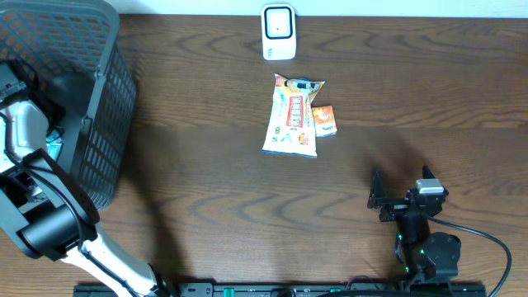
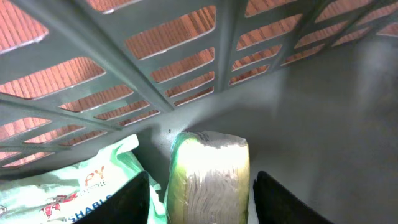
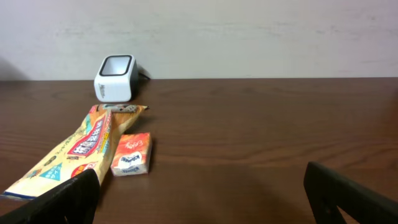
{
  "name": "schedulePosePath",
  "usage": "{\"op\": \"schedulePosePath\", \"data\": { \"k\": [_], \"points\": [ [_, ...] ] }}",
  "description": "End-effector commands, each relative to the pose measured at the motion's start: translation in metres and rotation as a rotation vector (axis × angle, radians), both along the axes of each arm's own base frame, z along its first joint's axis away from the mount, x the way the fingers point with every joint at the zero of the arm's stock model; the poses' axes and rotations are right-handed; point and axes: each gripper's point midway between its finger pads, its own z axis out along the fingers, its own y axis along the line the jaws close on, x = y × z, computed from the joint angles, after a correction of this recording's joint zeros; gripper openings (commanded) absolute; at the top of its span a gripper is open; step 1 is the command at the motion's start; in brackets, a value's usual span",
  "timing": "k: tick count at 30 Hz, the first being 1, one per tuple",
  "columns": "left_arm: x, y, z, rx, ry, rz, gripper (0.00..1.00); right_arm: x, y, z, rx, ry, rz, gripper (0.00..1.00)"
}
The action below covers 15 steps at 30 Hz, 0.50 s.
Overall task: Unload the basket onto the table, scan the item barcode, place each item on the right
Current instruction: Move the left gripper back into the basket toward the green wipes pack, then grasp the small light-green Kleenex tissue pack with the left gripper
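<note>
Pale green wrapped packet [image 2: 208, 180], inside the dark grey slatted basket [image 2: 348, 93], sits between my left fingers [image 2: 138, 200], grip uncertain; right fingers [image 3: 68, 199] gape empty; nothing scanned yet.

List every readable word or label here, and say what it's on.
"PY", partial: white-and-green bag in the basket; smaller print beneath it blurred.
Long snack pack: red lettering, too blurred to read.
Small orange box: print too small to read.
Scanner: none visible.
</note>
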Motion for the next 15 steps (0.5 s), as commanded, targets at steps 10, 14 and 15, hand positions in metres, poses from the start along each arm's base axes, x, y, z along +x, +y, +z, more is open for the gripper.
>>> {"op": "schedulePosePath", "data": {
  "k": [10,14,15],
  "points": [
    [0.000,0.001,0.058,0.085,-0.077,-0.027,0.07,0.000,-0.003,-0.002,-0.002,0.005,-0.014,0.99],
    [-0.005,-0.003,0.122,0.151,-0.203,-0.011,0.07,0.000,-0.003,-0.002,-0.002,0.005,-0.014,0.99],
    [-0.007,-0.007,0.140,0.163,-0.246,-0.016,0.08,0.000,-0.003,-0.002,-0.002,0.005,-0.014,0.99]
  ]
}}
